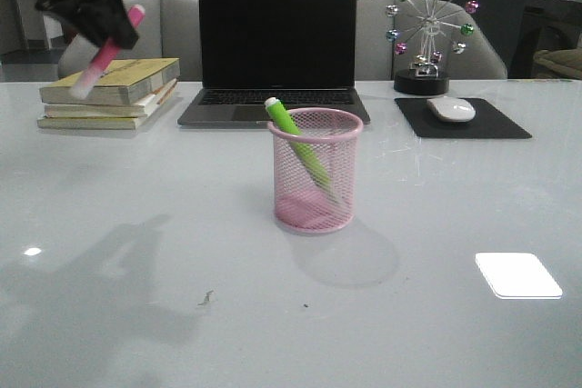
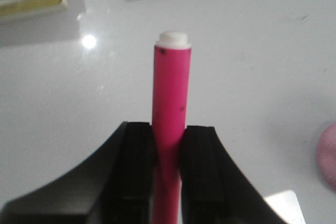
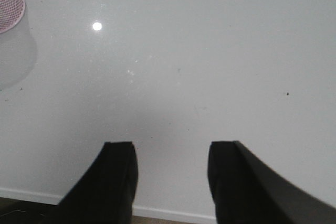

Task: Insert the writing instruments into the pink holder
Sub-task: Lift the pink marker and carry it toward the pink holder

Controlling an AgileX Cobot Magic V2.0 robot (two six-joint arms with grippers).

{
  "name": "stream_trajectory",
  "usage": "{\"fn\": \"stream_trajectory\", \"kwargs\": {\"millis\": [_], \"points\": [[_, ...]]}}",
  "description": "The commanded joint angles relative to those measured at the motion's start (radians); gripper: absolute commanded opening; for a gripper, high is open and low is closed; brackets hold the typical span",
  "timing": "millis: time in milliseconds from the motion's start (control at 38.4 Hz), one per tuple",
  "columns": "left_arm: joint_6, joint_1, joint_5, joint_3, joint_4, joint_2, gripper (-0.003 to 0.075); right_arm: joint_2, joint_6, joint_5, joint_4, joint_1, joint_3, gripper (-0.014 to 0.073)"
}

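Observation:
The pink wire-mesh holder (image 1: 315, 170) stands mid-table with the lime green marker (image 1: 293, 134) leaning inside it, cap end above the rim. High at the far left, my left gripper (image 1: 105, 29) is shut on the bright pink marker (image 1: 107, 52), which hangs tilted with its whitish cap end down and to the left. From the wrist, that pink marker (image 2: 171, 93) is clamped between the black fingers (image 2: 137, 150), and my left gripper (image 2: 169, 142) shows a sliver of the holder (image 2: 328, 156) at the edge. My right gripper (image 3: 170, 153) is open over bare table, the holder (image 3: 10, 3) far off in a corner.
A stack of books (image 1: 109, 93) lies at the back left under the raised arm. A laptop (image 1: 277, 52) stands behind the holder. A mouse (image 1: 451, 109) on a black pad (image 1: 464, 120) and a ferris-wheel ornament (image 1: 427, 34) sit at the back right.

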Motion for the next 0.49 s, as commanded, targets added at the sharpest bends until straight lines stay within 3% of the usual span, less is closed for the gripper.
{"fn": "stream_trajectory", "kwargs": {"millis": [0, 468], "points": [[0.015, -0.056, -0.151, -0.032, -0.06, -0.077, 0.0099, -0.009, -0.005, -0.061, -0.014, -0.008, -0.028, 0.0429], [0.015, -0.32, -0.702, 0.065, -0.134, -0.081, 0.0101, -0.009, -0.005, -0.05, -0.014, -0.008, -0.028, 0.0429]]}}
